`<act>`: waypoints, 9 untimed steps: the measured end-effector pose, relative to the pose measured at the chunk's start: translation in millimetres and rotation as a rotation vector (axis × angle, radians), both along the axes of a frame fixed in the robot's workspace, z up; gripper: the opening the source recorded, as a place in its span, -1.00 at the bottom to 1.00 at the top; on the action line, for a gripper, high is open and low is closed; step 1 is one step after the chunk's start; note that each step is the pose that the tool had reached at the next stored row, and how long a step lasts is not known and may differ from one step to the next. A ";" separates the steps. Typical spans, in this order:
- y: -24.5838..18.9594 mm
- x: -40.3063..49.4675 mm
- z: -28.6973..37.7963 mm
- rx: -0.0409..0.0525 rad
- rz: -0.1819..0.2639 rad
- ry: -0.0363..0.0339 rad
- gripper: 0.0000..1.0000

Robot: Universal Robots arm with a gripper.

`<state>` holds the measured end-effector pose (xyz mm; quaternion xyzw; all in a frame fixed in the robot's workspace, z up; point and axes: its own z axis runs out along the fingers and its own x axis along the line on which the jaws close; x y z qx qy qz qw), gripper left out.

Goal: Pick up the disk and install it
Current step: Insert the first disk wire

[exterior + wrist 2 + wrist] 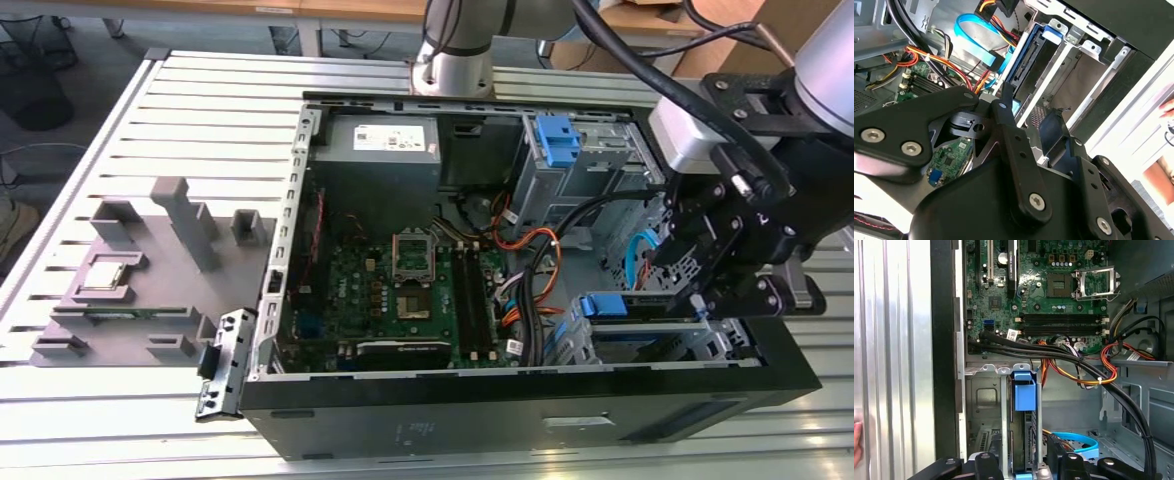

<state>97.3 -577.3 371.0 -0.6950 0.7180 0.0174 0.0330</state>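
The gripper point(1025, 461) hangs low over the drive cage point(985, 390) at a corner of the open case point(534, 415), on the exterior view's right. Its jaws stand apart, one on each side of the disk point(1023, 427) and the thin metal rails that flank it. They look released rather than clenched on anything.

The disk stands on edge in the cage's slot, and its blue carrier runs away from the gripper to a tab at the far end. It seems slid home, or nearly so, since edge-on is how that slot takes it.

Beyond the tab, black cables point(1054, 354) cross toward the motherboard point(1054, 305). The case lies on its side on the slatted table point(200, 90) with its open side up, likely so the arm can come in from above.
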 end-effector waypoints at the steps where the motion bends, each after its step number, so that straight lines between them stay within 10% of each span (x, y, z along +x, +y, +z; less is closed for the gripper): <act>1: 0.0 0.0 0.4 0.0000 0.000 0.0001 -0.03; 9: 1.2 0.0 0.8 -0.0001 0.000 0.0002 -0.03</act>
